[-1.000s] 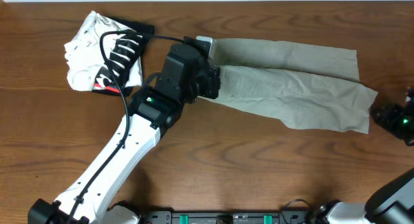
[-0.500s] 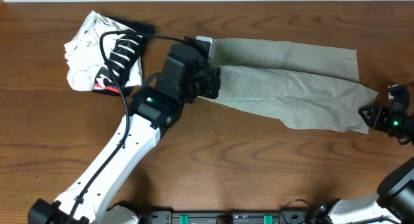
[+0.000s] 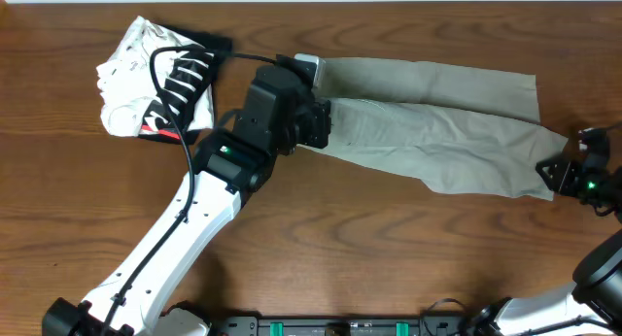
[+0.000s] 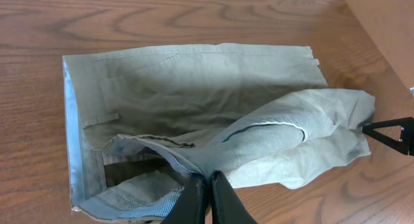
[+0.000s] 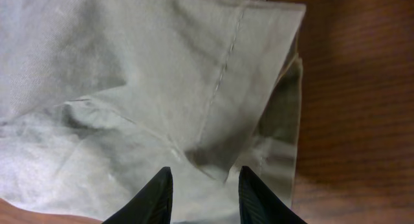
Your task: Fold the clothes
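Left claw [image 4: 208, 188] pinched shut on shorts [image 4: 194, 88] waist; right claw [image 5: 206, 177] parted over hem corner, contact unclear; table [image 5: 349, 88] beyond.

The brown wooden counter [image 3: 389, 258] is carrying two things: the khaki shorts [image 3: 437, 122] are lying spread across its far right, the crumpled black-and-white garment [image 3: 146, 84] is lying far left.
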`<state>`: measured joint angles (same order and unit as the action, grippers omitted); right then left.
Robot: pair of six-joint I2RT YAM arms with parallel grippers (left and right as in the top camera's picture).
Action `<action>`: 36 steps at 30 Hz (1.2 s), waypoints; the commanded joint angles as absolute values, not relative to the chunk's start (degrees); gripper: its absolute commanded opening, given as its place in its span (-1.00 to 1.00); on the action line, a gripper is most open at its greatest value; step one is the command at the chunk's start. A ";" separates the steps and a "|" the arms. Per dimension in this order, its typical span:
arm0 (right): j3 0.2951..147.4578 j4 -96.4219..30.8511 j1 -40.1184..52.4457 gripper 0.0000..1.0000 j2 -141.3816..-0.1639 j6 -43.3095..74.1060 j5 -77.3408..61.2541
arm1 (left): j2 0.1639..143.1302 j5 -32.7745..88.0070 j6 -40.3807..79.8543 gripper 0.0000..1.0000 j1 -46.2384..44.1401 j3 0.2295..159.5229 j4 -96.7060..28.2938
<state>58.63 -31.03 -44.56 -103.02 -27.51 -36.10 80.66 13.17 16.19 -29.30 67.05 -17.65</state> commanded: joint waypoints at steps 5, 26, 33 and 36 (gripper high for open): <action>58.26 -29.19 -44.23 -0.35 -105.89 -28.38 -38.02 | 79.92 12.29 15.05 -0.88 -28.99 68.55 -17.54; 58.26 -27.73 -44.12 -0.38 -106.65 -29.06 -43.99 | 79.92 12.32 15.05 -0.88 -28.99 68.55 -17.54; 57.23 -25.98 -43.24 -0.39 -107.00 -29.02 -43.97 | 79.92 12.32 15.05 -0.88 -28.99 68.55 -17.56; 56.66 -24.99 -43.05 -0.50 -106.98 -28.77 -44.01 | 79.92 12.32 15.05 -0.88 -28.99 68.53 -17.54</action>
<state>57.67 -25.34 -43.68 -106.13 -27.92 -42.22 80.66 13.10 16.03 -29.30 67.05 -17.63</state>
